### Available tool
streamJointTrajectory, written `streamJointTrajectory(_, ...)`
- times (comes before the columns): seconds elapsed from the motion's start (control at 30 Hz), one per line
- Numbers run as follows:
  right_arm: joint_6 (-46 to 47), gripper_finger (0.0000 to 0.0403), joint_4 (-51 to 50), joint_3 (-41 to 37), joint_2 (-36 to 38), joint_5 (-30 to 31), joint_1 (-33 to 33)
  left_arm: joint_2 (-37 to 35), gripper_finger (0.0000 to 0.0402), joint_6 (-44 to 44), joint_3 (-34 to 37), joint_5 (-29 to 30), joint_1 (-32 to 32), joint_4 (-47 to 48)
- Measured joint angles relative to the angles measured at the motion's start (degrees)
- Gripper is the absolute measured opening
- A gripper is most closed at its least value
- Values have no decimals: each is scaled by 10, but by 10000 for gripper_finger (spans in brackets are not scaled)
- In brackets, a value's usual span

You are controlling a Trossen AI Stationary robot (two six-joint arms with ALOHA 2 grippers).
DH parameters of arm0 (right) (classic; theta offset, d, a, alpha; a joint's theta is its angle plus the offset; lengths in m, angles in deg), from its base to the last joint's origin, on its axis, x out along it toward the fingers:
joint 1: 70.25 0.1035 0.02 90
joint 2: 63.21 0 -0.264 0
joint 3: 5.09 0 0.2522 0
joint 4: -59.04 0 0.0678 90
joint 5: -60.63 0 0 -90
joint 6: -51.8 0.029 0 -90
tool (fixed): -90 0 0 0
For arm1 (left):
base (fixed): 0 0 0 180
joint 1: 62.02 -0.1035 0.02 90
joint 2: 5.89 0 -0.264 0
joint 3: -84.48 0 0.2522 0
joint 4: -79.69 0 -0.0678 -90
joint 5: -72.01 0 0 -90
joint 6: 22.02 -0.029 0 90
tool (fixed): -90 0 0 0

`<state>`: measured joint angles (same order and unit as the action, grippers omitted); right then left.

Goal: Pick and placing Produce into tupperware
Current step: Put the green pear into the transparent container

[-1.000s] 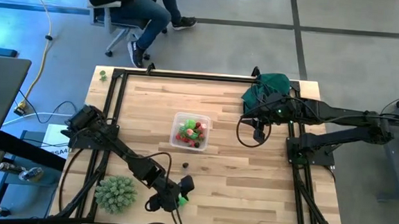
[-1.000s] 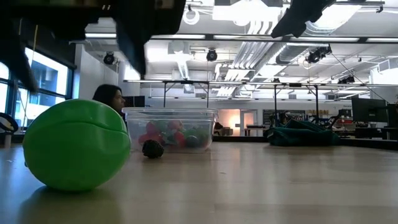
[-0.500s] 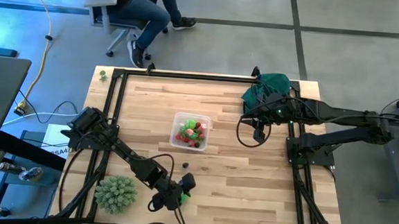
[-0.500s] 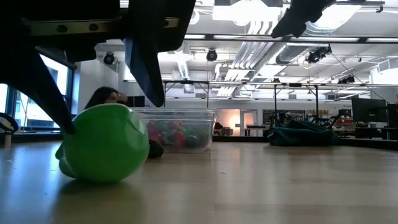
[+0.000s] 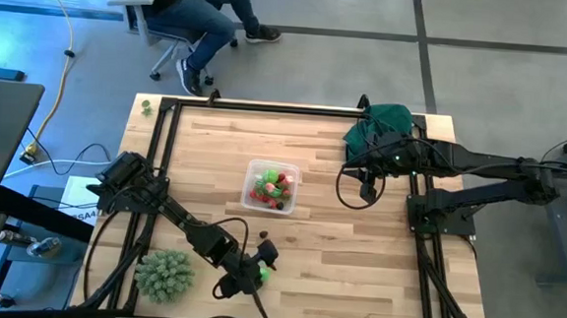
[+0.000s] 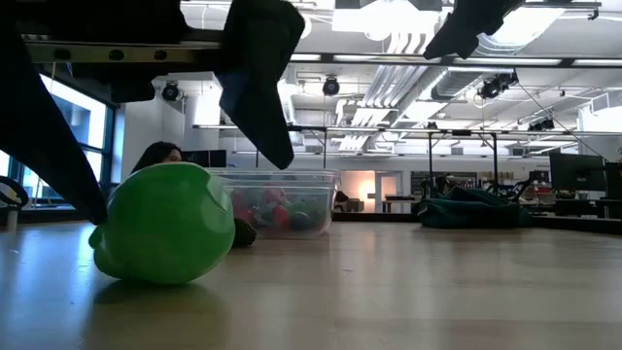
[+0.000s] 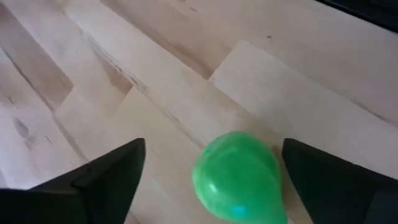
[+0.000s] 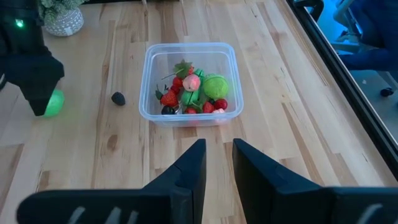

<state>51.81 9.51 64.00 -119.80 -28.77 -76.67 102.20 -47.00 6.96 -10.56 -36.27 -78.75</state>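
A bright green toy fruit (image 5: 263,273) lies on the table near its near edge, round and glossy in the low view (image 6: 165,226). My left gripper (image 5: 255,266) is open, pointing down, one finger on each side of the fruit (image 7: 239,176). The clear tupperware (image 5: 247,184) stands mid-table, holding red, green and pink produce (image 8: 193,90). A small dark piece (image 5: 262,235) lies on the wood between tupperware and fruit. My right gripper (image 5: 365,192) is slightly open and hovers right of the tupperware, touching nothing. My left gripper straddles the green fruit from above. In the low view one finger (image 6: 83,185) seems to meet the fruit's side (image 6: 105,222), but the wrist view shows gaps on both sides. I cannot tell whether it touches. The fruit rests on the table.
A pale-green potted plant sits at the near left corner. A dark green cloth (image 5: 379,125) lies bunched at the far right corner. A black frame (image 5: 267,107) borders the table. A person sits on a chair (image 5: 179,19) beyond the far edge.
My left gripper has moved a little toward the table's right and far side and come down, so its fingers now stand around the green fruit. The fruit has rolled a short way along the table toward the tupperware, then come to rest.
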Motion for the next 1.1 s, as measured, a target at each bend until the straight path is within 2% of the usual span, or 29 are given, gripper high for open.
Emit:
streamJointTrajectory(0.17,0,68,0,0,0,0,0,-1,397,57,0,-14,-7,14)
streamJointTrajectory(0.4,0,68,0,0,0,0,0,9,380,119,0,-39,-18,29)
streamJointTrajectory(0.63,0,68,0,0,0,0,0,14,381,162,0,-71,-22,31)
streamJointTrajectory(1.1,0,68,0,0,0,0,0,14,381,178,0,-115,-22,26)
